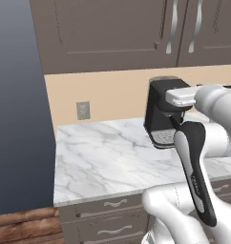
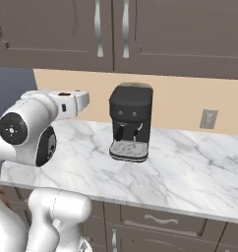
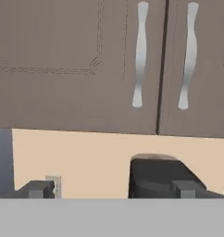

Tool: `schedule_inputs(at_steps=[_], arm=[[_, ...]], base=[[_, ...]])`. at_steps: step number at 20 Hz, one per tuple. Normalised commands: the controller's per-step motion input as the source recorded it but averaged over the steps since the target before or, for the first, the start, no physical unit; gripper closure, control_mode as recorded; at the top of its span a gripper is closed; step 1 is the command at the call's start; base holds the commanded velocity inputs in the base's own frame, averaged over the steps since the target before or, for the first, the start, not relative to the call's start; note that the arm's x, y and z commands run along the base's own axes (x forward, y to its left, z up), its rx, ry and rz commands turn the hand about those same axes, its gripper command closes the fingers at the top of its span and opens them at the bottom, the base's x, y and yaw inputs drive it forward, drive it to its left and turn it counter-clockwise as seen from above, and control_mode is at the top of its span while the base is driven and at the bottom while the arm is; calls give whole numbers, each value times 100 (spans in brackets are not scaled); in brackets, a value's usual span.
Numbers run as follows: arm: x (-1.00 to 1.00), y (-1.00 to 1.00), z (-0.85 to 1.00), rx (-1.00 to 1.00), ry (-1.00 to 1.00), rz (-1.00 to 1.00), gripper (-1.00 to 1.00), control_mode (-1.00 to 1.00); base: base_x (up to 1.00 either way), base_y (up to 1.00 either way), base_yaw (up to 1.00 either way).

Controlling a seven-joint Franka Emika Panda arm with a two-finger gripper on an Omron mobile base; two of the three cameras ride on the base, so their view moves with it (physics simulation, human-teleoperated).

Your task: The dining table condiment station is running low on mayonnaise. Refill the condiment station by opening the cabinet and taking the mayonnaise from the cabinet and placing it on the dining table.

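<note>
The dark grey-brown cabinet (image 1: 108, 33) (image 2: 52, 34) (image 3: 53, 60) hangs above the counter with both doors closed. Two long wavy silver handles (image 3: 140, 55) (image 1: 173, 26) (image 2: 98, 27) flank the seam between the doors. My gripper (image 3: 113, 190) is open, its two dark fingertips (image 3: 37, 189) wide apart with nothing between them. It points at the lower part of the doors from some distance, level with the top of the coffee machine. The mayonnaise is hidden and the dining table is out of view.
A black coffee machine (image 1: 162, 114) (image 2: 132, 120) (image 3: 155, 178) stands on the marble counter (image 1: 103, 157) (image 2: 190, 172) under the cabinet. A wall outlet (image 1: 83, 110) (image 2: 208, 118) sits on the beige backsplash. Low drawers (image 1: 112, 205) (image 2: 160, 219) run below the counter edge.
</note>
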Motion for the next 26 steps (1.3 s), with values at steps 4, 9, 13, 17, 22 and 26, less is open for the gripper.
schedule_inputs(at_steps=[4, 9, 13, 17, 22, 26], arm=[[0, -19, 59, 0, -29, 0, -100, -100], [11, -7, 72, 0, -13, 0, -100, -100], [25, 0, 76, 0, -6, 0, -100, -100], [35, -1, 61, 0, -2, 0, -100, -100], [45, -4, 13, 0, -1, 0, -100, -100], [49, -28, 0, 0, 3, 1, -100, -100]], base=[[0, 0, 0], [0, 0, 0], [0, 0, 0], [0, 0, 0], [0, 0, 0], [0, 0, 0]])
